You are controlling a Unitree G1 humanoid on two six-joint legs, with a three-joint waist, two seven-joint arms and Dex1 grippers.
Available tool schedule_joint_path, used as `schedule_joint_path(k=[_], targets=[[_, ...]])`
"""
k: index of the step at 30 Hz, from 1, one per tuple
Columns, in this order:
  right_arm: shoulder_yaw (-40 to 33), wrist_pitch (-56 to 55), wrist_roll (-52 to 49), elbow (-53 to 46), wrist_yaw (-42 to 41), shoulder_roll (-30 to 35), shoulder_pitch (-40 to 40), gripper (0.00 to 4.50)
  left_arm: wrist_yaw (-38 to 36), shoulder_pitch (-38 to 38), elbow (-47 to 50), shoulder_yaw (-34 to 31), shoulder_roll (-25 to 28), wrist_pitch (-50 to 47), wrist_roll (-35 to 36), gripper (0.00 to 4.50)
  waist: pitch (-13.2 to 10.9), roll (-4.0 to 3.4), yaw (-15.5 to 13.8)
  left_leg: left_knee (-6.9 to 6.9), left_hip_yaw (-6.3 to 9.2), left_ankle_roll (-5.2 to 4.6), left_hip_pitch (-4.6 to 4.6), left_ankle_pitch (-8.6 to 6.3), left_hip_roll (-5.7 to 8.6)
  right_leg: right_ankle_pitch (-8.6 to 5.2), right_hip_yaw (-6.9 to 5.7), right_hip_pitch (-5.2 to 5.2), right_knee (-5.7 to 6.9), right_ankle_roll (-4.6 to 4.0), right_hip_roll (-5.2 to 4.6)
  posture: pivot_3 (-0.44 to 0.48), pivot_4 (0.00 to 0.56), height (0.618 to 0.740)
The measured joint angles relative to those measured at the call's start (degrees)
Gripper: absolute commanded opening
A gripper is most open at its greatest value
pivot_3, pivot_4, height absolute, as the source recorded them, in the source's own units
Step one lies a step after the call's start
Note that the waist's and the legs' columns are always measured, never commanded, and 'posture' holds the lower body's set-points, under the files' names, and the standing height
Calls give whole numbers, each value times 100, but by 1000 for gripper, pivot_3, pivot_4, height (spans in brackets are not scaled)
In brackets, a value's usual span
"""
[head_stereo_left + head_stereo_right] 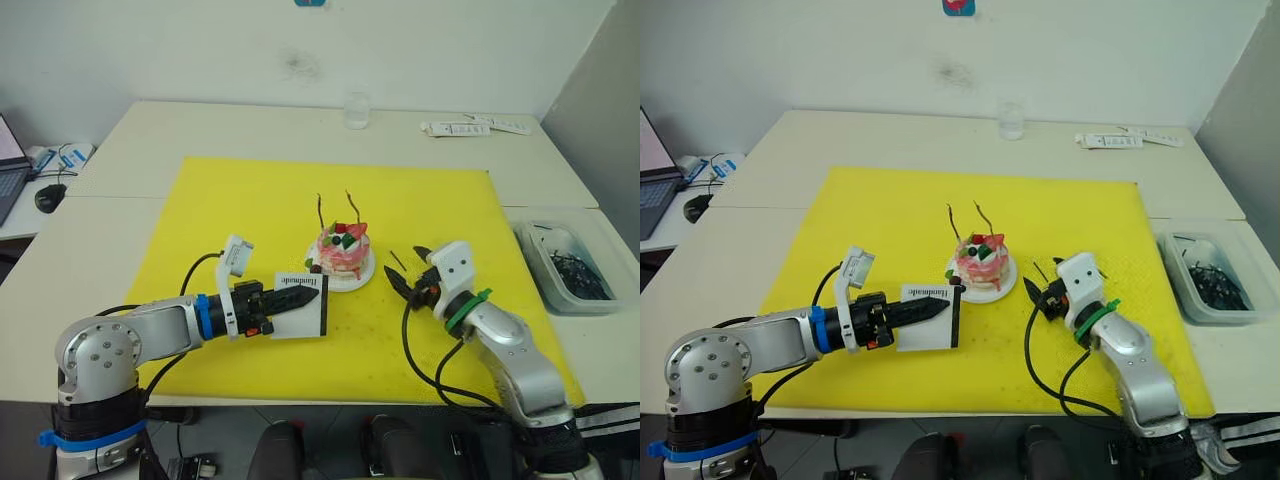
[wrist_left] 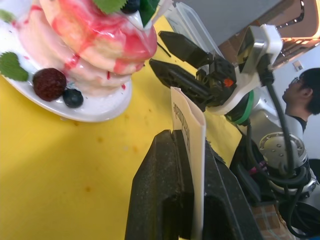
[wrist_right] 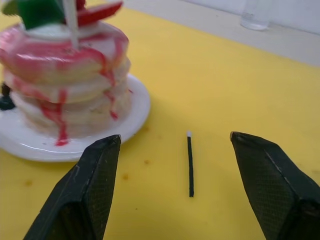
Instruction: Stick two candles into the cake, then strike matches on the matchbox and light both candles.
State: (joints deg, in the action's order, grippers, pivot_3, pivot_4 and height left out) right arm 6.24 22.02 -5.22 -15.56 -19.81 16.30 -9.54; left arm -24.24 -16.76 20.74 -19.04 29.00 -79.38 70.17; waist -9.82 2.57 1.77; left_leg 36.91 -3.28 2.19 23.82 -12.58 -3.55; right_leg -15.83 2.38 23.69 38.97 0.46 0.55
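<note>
My left tool (image 1: 300,297) pinches the matchbox (image 1: 302,307) upright, just left of the cake (image 1: 343,252). My right tool (image 3: 175,175) gapes wide around a match (image 3: 190,165) lying right of the cake. Closing off-centre could flick that thin stick away, or nudge the plate.

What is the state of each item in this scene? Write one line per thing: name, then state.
candles: both standing in the cake, unlit
cake: upright on its plate
matchbox: clamped on edge in the left end effector
match: lying flat on the yellow mat, unstruck
left end effector: shut on the matchbox
right end effector: open, straddling the match
</note>
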Motion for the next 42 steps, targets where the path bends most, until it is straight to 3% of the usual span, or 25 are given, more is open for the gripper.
schedule_joint_path(k=[8, 15, 18, 27, 36, 42], targets=[[-23, -427, 234, 1186, 215, -187, -527, 3684, 82, 36, 86, 175, 57, 134, 154, 0, 0, -1, 6, 0, 0, 0, -1, 0, -3, 1, 2, 1, 3, -1, 5, 0, 150, 740], [-29, -339, 249, 1352, 243, -258, -711, 3684, 108, 36, 85, 283, 124, 241, 190, 0, 0, -1, 2, -1, 1, 0, 0, 0, -4, 1, 1, 1, 3, -1, 5, 0, 150, 740], [6, -214, 296, 1348, 253, -303, -743, 3107, 109, 36, 84, 322, 139, 250, 219, 0, 0, 0, 4, 0, 1, 0, -3, 0, -5, 1, 1, 0, 5, -1, 5, 0, 150, 740], [175, 249, 405, 1205, 373, -508, -797, 40, 118, 45, 84, 393, 177, 366, 286, 0, 2, 0, 4, 4, 3, 0, -7, 1, -3, 2, 0, -6, 7, 0, 5, 0, 150, 740], [136, 299, 361, 1041, 400, -609, -706, 40, 125, 93, 82, 469, 212, 425, 289, 0, 1, 0, 3, 1, 4, 0, -6, 1, -6, 1, -1, -5, 6, 0, 6, 0, 150, 740], [115, 784, 157, 239, 190, -432, -443, 40, 175, 112, 81, 550, 210, 493, 294, 0, 0, -2, -1, -1, 2, 1, 0, 0, -5, 1, 0, 1, 4, 0, 5, 0, 150, 740]])
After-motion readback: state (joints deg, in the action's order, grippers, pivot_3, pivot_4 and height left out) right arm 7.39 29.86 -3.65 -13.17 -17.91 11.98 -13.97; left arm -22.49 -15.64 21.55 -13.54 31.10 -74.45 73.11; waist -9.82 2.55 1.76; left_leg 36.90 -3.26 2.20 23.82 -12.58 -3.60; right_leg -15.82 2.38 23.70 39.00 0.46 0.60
